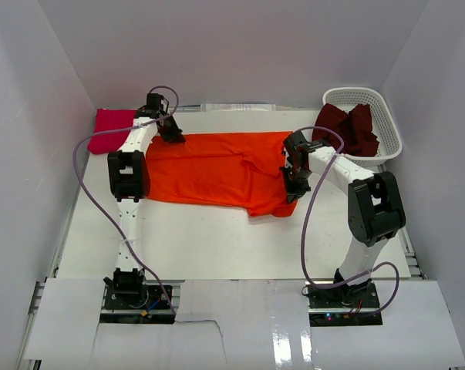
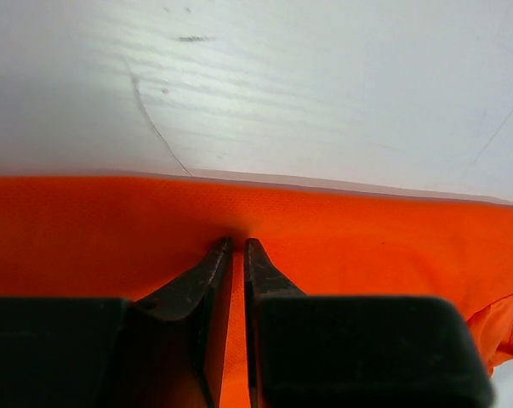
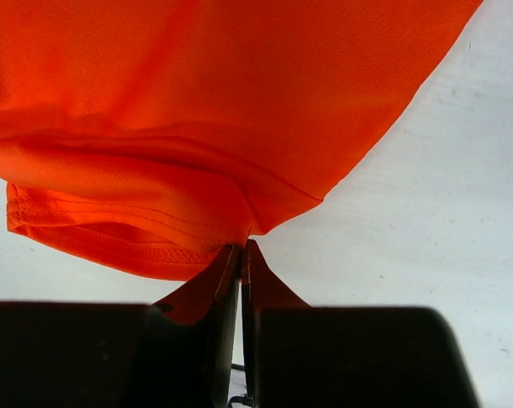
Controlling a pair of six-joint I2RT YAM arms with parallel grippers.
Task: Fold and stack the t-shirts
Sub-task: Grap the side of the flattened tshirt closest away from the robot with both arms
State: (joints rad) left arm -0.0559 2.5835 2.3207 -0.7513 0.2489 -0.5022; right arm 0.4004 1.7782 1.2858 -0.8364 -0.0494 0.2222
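Note:
The bright orange t-shirt [image 1: 217, 169] lies spread across the middle of the table, its right side bunched. My left gripper [image 1: 173, 132] rests on its far left edge. In the left wrist view the jaws [image 2: 236, 246] stand a narrow slit apart, flat orange cloth [image 2: 367, 246] showing through the gap. My right gripper [image 1: 294, 183] is shut on the shirt's right edge. In the right wrist view the hemmed cloth [image 3: 154, 170] is pinched at the tips [image 3: 242, 248] and lifted off the table. A folded magenta-pink t-shirt [image 1: 109, 129] lies at the far left. The dark maroon t-shirt [image 1: 348, 127] sits in the basket.
A white lattice basket [image 1: 388, 123] stands at the far right corner. White walls close in the left, back and right. Bare white table [image 1: 217, 239] lies between the orange shirt and the arm bases. Purple cables loop off both arms.

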